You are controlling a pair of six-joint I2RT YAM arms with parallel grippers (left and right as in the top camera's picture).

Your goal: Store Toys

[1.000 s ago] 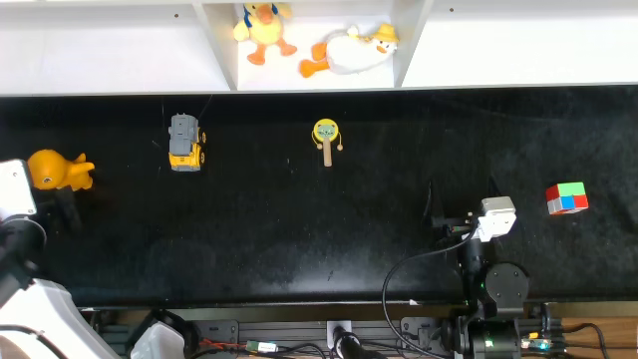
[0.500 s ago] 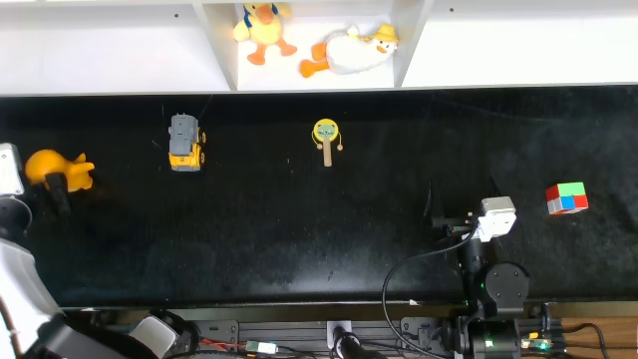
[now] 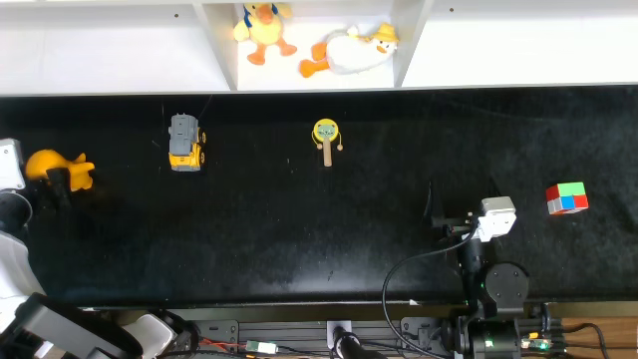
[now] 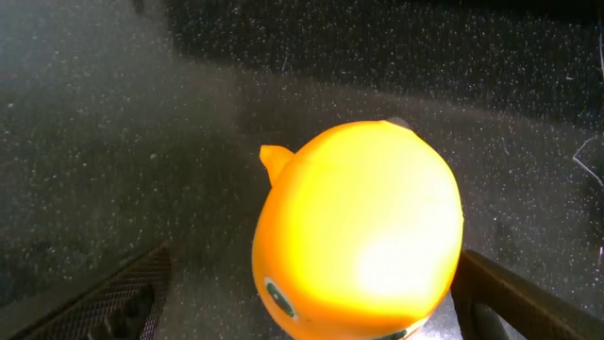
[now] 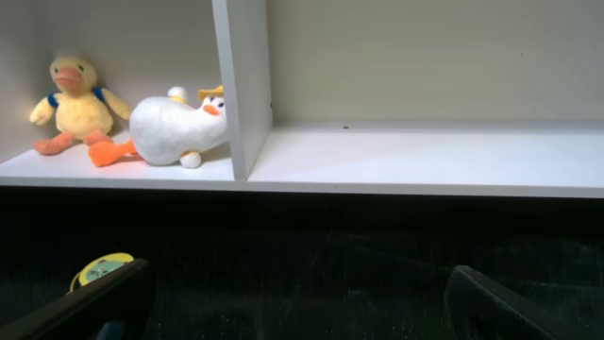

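A: While parked nearest, close to the right base, spread wide and holding nothing: right gripper [image 5: 300, 272]. Off to its right and a shade farther, a coloured cube [image 3: 566, 197], untouched.

B: And the left side?

A: Farther out, at the left edge of the black mat [image 3: 299, 229]: left gripper [image 4: 313, 257] down over the orange toy [image 4: 359, 236]. Fingers [image 4: 123, 293] wide on either side of it, not closed, nothing gripped. Cannot tell whether touching its flank.

B: Beyond that?

A: Yellow truck [image 3: 184, 142] and a little rattle [image 3: 326, 135], well apart, both yet to be stored. Farthest, in the middle bay of the white shelf [image 3: 120, 50], a yellow plush duck [image 3: 262, 28] beside a white plush goose [image 3: 349, 48], put away.

B: So which step?

A: Looks like the grasp on the orange toy. Next, probably: squeeze shut across that round, smooth body without pinching it out sideways, then lift and carry far and right to the shelf.

B: Different from a second ago?

A: Then hanging just on the near side of the toy; since brought forward over it. Toy itself barely shifted, if at all. Right arm, cube, truck and rattle as before.
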